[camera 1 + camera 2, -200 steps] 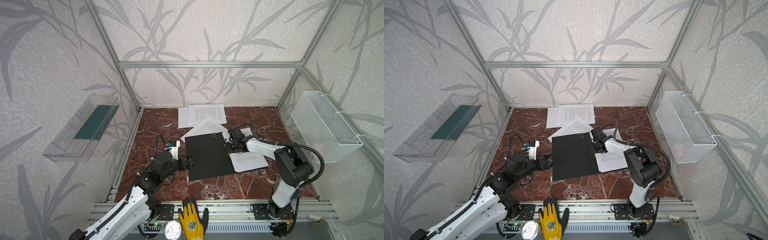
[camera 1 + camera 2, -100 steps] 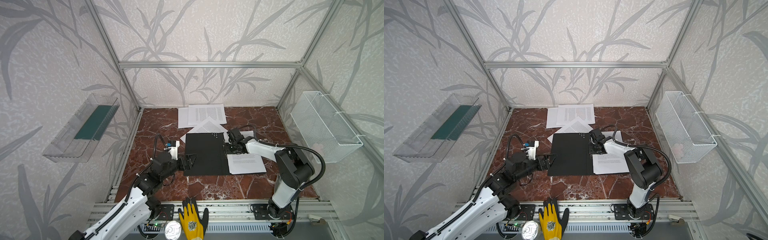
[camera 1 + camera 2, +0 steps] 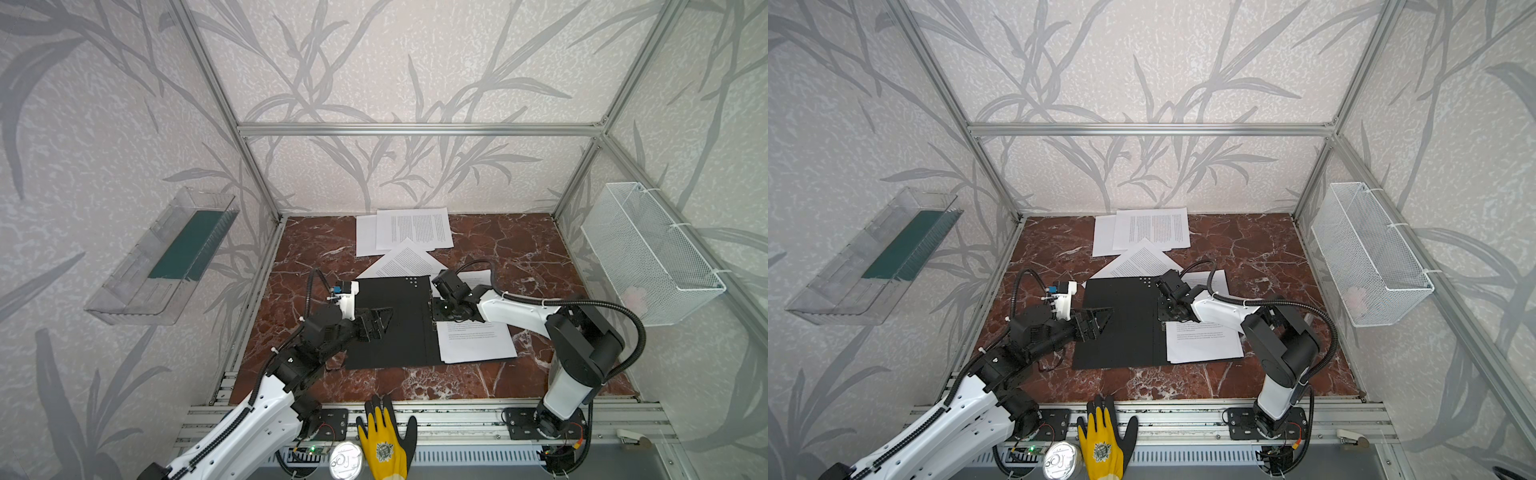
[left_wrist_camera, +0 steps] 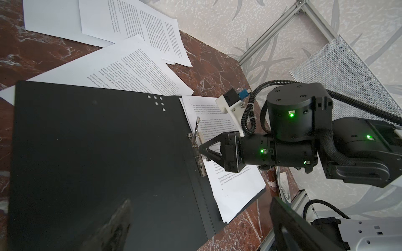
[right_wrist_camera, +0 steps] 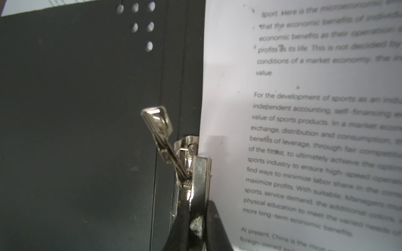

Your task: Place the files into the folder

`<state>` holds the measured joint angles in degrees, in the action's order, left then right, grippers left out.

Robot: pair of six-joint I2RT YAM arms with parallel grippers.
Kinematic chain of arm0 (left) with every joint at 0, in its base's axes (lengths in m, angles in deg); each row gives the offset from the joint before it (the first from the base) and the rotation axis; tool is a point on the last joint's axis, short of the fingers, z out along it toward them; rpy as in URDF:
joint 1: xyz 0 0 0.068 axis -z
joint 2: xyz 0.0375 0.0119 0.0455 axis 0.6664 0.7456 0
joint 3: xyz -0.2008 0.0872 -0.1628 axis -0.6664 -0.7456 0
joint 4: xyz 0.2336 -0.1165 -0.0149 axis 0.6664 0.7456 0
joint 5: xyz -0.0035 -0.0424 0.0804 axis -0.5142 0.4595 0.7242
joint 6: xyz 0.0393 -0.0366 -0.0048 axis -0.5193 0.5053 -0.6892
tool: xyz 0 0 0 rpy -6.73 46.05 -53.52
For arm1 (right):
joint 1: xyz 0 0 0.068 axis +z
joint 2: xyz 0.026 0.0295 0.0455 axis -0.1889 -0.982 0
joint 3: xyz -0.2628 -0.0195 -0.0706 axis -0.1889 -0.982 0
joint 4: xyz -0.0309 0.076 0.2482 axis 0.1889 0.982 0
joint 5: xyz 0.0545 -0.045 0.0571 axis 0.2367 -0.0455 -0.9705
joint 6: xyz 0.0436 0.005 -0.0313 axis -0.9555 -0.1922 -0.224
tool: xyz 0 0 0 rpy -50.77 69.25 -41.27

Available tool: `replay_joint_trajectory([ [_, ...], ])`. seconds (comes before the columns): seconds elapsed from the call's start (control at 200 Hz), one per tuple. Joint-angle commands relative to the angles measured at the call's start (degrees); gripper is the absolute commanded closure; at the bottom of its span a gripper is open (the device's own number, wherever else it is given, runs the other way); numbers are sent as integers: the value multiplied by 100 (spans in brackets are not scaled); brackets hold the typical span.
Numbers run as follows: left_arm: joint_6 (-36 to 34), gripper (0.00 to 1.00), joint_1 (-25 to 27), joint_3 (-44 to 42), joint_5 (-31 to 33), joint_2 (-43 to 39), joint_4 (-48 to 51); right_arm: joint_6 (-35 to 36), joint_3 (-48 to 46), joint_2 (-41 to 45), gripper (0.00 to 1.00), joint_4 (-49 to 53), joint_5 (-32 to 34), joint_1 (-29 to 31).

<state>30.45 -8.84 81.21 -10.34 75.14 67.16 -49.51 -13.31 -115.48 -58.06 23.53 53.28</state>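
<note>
Thin matte black rectangular folder [image 3: 390,332] open on red-brown marble tabletop [image 3: 532,249].
A small stack of white printed paper sheets [image 3: 473,340] lies on its right leaf, with more white printed sheets [image 3: 415,230] loose behind it. The right gripper [image 4: 201,153] is clenched on the folder's silver metal clip [image 5: 199,173]; the left gripper [image 3: 380,324] is over the left leaf, fingers spread, empty.

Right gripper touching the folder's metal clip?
Touching. The right wrist view shows the right gripper pinched shut on the metal clip of the folder.
</note>
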Motion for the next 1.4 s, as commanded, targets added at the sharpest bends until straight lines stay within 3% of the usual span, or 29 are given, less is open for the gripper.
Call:
replay_joint_trajectory([
  [0.0, -51, 1, 11, -22, -31, -117, -28, -433, 230, -192, 100, -101, 261, 169],
  [0.37, -51, 1, 15, -5, -68, -225, 15, -591, 232, -250, 97, -144, 372, 393],
  [0.755, -76, 1, 16, -5, 84, -296, 118, -376, 541, 18, 58, 200, 498, 392],
  [0.92, -40, 1, 16, 1, 352, -196, 145, 390, 642, 523, 34, 191, 655, 369],
  [1.01, 15, 1, 11, 100, 380, 218, -29, 960, 798, 666, 17, 226, 564, 150],
  [1.08, 145, 1, 11, 290, 295, 805, -308, 1367, 888, 661, 9, 107, 178, -161],
  [1.18, 229, 1, 2, 887, 203, 1899, -370, 1559, 1090, 449, 8, -27, -632, -781],
  [1.395, -107, 1, -281, 2420, 432, 3950, -297, 1665, 1916, -560, 8, 132, -1272, -1657],
])
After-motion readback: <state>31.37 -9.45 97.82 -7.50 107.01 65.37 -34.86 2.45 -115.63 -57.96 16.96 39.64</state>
